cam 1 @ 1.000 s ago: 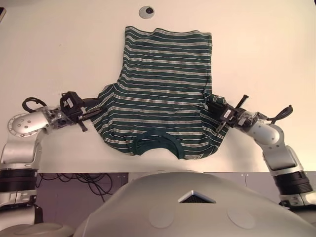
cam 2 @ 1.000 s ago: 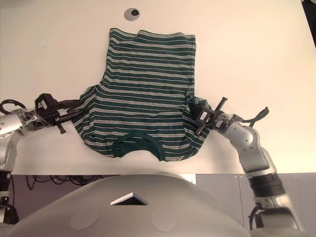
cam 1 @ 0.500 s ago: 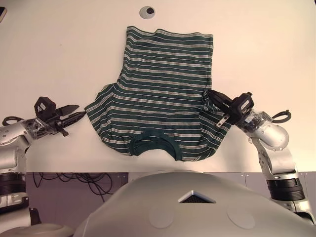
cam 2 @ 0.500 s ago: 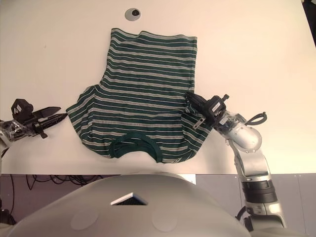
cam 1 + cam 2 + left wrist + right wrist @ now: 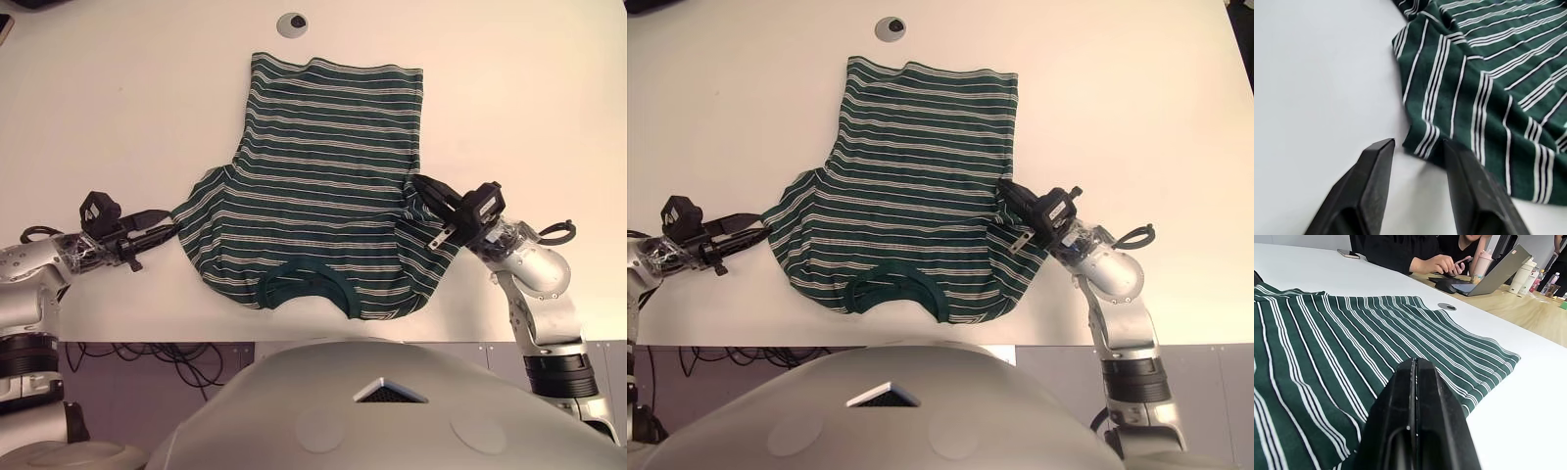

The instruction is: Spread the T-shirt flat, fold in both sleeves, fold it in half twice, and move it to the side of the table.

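A dark green T-shirt (image 5: 323, 186) with white stripes lies on the white table (image 5: 118, 117), collar toward me and hem at the far side. Its left sleeve (image 5: 196, 208) lies spread outward. My left gripper (image 5: 168, 231) sits low on the table at that sleeve's edge, open, with the sleeve hem (image 5: 1425, 139) just ahead of the fingertips and nothing between them. My right gripper (image 5: 421, 183) hovers over the shirt's right side near the armpit, where the right sleeve (image 5: 431, 250) lies bunched. Its fingers (image 5: 1422, 382) are shut with no cloth between them.
A round grey grommet (image 5: 291, 23) sits in the table beyond the hem. The table's front edge runs just below the collar. On the far side, a laptop (image 5: 1493, 274), bottles and a person's hand with a phone occupy a wooden table.
Both grippers were at the sleeves a second ago. The left one drew the left sleeve out, let go, backed off left, then returned to its edge. The right one lifted and now holds still.
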